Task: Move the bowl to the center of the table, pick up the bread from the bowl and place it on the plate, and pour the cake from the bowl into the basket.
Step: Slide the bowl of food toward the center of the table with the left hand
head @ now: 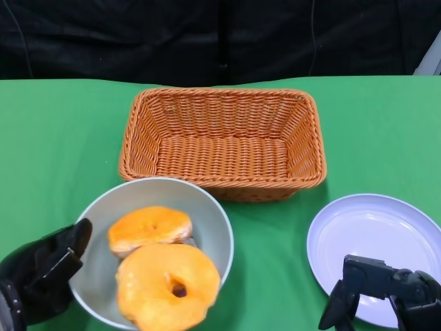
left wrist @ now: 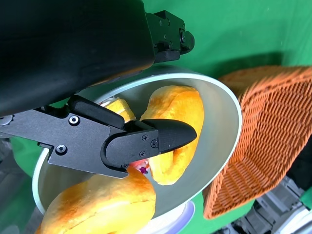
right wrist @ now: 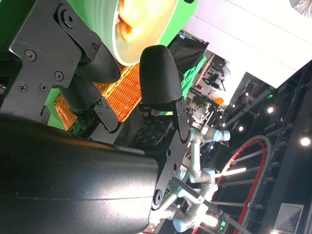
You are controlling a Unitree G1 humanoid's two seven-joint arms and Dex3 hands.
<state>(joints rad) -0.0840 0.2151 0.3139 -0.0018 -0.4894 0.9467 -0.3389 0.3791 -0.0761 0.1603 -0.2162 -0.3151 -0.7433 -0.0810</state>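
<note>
**A:** Where do you have the bowl?

**B:** Your bowl (head: 217, 227) sits on the green table (head: 62, 131), toward the near left, its far rim just in front of the wicker basket (head: 220, 141). Your left hand (head: 41, 272) straddles its left rim: one finger (left wrist: 163, 136) reaches over the inside of the bowl, the rest of the hand lies outside the wall.

**A:** And what's in it?

**B:** Two ring-shaped orange pieces. The bread (head: 167, 284) is the larger one at the near side; another bread (head: 148, 229) lies behind it, partly under it. You can see something small between them, too hidden to name.

**A:** Your right hand?

**B:** It (head: 379, 296) hovers at the near edge of the plate (head: 372, 231), which lies to the right of the bowl and well apart from it. Your fingers (right wrist: 158, 73) there are closed and hold nothing. The basket has nothing in it.
</note>
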